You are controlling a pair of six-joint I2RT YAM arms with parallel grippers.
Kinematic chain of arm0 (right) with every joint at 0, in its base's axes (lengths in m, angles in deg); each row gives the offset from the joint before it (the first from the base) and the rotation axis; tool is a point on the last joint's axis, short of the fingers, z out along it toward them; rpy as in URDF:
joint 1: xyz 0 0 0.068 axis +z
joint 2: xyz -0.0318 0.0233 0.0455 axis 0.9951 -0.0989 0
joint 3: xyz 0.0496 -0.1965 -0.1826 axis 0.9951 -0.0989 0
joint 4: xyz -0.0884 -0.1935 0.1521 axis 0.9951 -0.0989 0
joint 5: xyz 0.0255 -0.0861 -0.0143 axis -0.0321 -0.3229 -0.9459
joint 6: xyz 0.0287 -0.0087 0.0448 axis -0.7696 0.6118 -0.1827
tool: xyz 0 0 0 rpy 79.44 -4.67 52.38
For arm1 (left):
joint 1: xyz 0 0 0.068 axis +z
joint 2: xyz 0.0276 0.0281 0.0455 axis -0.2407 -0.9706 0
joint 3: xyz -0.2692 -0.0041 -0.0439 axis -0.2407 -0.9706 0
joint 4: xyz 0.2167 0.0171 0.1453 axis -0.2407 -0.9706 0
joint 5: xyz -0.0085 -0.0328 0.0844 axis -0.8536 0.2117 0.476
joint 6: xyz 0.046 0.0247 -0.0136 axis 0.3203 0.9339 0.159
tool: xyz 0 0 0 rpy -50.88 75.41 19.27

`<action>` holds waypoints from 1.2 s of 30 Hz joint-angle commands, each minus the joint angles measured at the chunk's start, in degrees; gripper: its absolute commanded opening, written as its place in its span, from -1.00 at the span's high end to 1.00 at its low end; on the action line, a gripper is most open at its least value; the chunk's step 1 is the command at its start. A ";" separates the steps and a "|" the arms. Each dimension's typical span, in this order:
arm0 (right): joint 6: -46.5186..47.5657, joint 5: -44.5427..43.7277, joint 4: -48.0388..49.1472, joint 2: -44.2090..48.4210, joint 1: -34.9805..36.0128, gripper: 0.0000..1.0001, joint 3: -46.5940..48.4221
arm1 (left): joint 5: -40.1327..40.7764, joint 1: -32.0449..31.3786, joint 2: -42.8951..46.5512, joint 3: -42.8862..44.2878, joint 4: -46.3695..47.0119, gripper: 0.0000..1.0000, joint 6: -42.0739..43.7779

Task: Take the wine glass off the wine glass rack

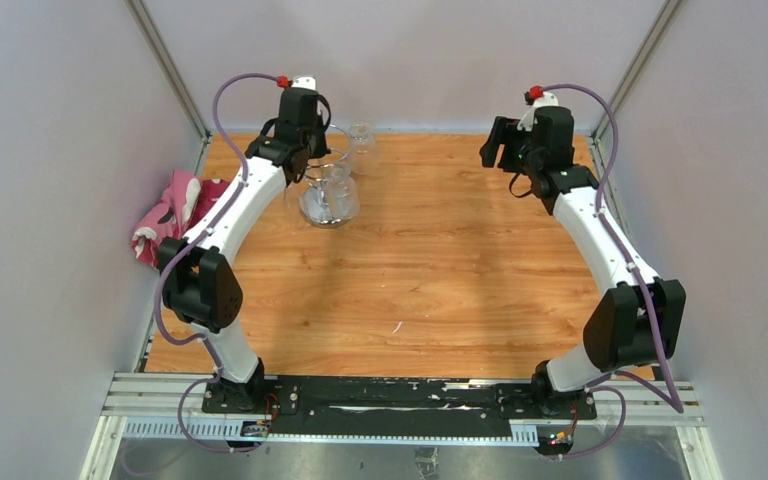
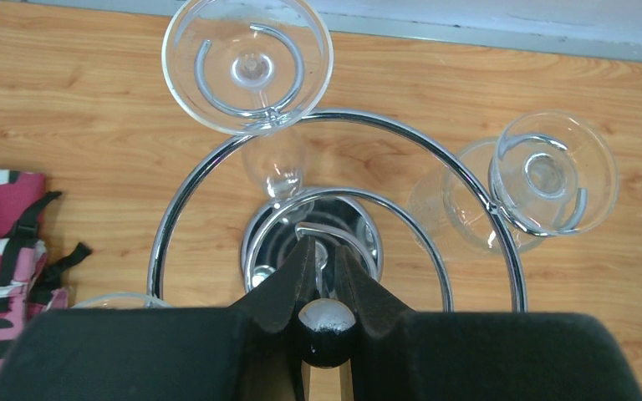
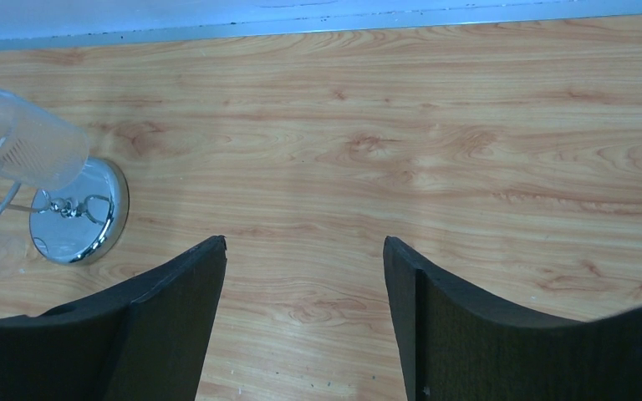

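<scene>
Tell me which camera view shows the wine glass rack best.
Left wrist: it looks straight down on the wine glass rack, rings clear. Top external shows it small, half behind the left arm. Right wrist catches mainly its disc base.

- I see the wine glass rack [image 3: 92, 238] as mirror-bright chrome metal.
- Wine glass [image 2: 247, 63]: clear, smooth glass.
- Desk [image 1: 440, 270]: smooth wood grain.
- Pink camouflage cloth [image 2: 0, 242]: matt fabric.

The wooden table [image 1: 440, 270] carries the wine glass rack [image 1: 328, 208] and, at its left edge, a pink cloth [image 1: 170, 215].
</scene>
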 commanded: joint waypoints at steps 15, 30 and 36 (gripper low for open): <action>0.49 -2.48 0.46 5.43 -2.65 -0.45 -2.60 | -2.36 -11.57 -2.75 11.33 6.56 1.00 -4.18; -0.10 -1.62 0.71 6.03 -3.46 -0.45 -3.16 | -1.88 -14.67 -3.44 7.63 7.59 1.00 -5.10; -0.53 -0.87 0.96 5.92 -3.50 -0.46 -3.31 | -0.93 -14.80 -2.55 3.94 8.25 1.00 -5.44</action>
